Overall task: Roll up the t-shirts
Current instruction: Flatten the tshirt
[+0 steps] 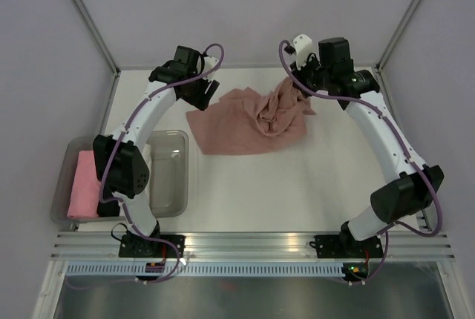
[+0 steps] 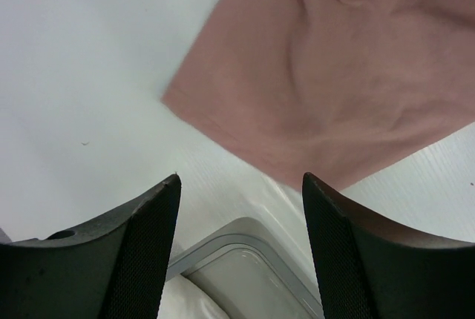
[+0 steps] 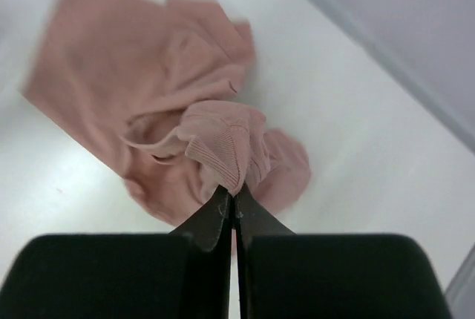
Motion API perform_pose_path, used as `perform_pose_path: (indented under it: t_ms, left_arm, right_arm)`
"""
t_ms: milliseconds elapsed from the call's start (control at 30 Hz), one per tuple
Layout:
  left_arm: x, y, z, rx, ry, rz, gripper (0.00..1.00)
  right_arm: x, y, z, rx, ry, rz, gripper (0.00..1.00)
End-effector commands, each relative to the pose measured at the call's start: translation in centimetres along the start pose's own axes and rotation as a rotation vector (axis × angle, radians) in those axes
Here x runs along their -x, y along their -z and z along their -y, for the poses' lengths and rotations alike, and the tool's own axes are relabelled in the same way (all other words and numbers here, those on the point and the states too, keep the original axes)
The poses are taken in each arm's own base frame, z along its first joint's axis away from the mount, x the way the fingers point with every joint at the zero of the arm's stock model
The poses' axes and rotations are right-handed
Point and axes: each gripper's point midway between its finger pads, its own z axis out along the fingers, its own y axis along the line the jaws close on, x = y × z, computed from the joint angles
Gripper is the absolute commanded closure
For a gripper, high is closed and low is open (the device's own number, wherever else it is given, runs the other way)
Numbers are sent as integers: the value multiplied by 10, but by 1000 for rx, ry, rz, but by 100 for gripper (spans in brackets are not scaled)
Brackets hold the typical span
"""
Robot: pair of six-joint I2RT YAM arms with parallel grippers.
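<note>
Pinch is set: the right gripper (image 3: 234, 202) has its jaws pressed together on a ribbed fold of the t-shirt (image 3: 126, 74), likely the collar, and the cloth rises from the heap to the fingertips. The shirt is bunched here, so the good play is a slow lift and a draw toward the far right corner of the worktop (image 1: 297, 185). That should let the folds fall open without dragging the whole heap. It wants to lie flat before any rolling starts.

The right arm reaches long from the near edge, arcing up the right side, wrist bent in over the cloth. The shirt sits in the far half of the worktop, crumpled on its right, flatter on its left.

Over there the left gripper (image 2: 241, 185) hovers with jaws well apart and empty, just off the shirt's left hem. It looks well placed to pin that edge. A clear bin (image 2: 245, 260) sits below it, by the left edge.
</note>
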Motion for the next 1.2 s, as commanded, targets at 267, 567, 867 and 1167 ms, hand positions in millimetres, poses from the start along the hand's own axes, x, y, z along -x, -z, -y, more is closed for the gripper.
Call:
perform_pose_path:
  t_ms: [267,567,867,1167]
  left_arm:
    - [81,79,-29,111,-45,266,24]
    - [78,80,-37,136,-4,259,24]
    - [53,62,45,-159,-84,227,32]
    - [-8,23,170,-435,-334,59,29]
  right_arm:
    - [192,150,-106,180,-181,513,100]
    - [96,133,33,-670,-405,127,100]
    - [18,36,-3,-301,-643,7,100]
    - [-124,-20,41,-388,-972,-188,100]
